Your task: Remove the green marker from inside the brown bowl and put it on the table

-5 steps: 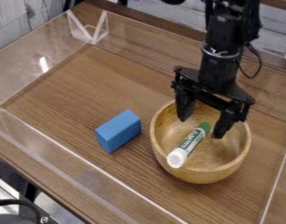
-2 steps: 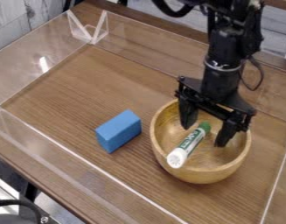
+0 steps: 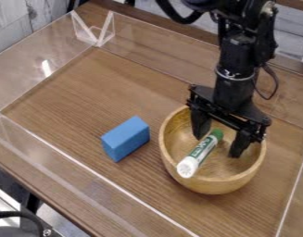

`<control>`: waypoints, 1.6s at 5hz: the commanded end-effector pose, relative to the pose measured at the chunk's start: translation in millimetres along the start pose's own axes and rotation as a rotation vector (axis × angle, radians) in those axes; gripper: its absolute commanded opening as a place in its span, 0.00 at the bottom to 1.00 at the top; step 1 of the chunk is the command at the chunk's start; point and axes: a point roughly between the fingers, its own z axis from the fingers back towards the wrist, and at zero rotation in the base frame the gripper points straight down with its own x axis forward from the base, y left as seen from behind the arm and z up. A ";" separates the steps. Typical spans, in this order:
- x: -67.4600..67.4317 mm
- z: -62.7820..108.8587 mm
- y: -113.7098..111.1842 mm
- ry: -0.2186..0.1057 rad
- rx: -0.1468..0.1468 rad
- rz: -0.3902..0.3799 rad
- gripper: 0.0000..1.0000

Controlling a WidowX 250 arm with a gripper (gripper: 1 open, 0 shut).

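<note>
The green marker (image 3: 199,154) lies inside the brown bowl (image 3: 213,176), tilted, with its white cap toward the near rim. The bowl rests on the table (image 3: 104,93) at the right. My gripper (image 3: 223,135) hangs open over the bowl, its fingers straddling the marker's far end, one finger (image 3: 198,125) to the left and the other on the right. Nothing is held between them. The marker's far tip is in plain view between the fingers.
A blue rectangular block (image 3: 125,138) lies on the wood to the left of the bowl. Low clear acrylic walls (image 3: 48,56) edge the tabletop on all sides, with a clear triangular piece (image 3: 94,31) at the back left.
The gripper has dropped lower into the bowl and shifted slightly right, now straddling the marker's far end. Its fingers stay open. Marker, bowl and block have not moved.
</note>
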 end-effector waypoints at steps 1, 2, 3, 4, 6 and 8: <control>5.7 4.5 -3.0 -0.042 -0.010 -0.013 1.00; 7.4 1.7 -2.7 -0.052 -0.013 -0.018 0.00; 7.6 3.1 -1.5 -0.050 -0.010 -0.019 0.00; 8.9 7.0 -0.3 -0.054 -0.005 -0.011 1.00; 3.3 -1.8 0.2 -0.045 -0.014 -0.010 1.00; -1.0 -11.2 1.5 -0.051 -0.037 -0.002 1.00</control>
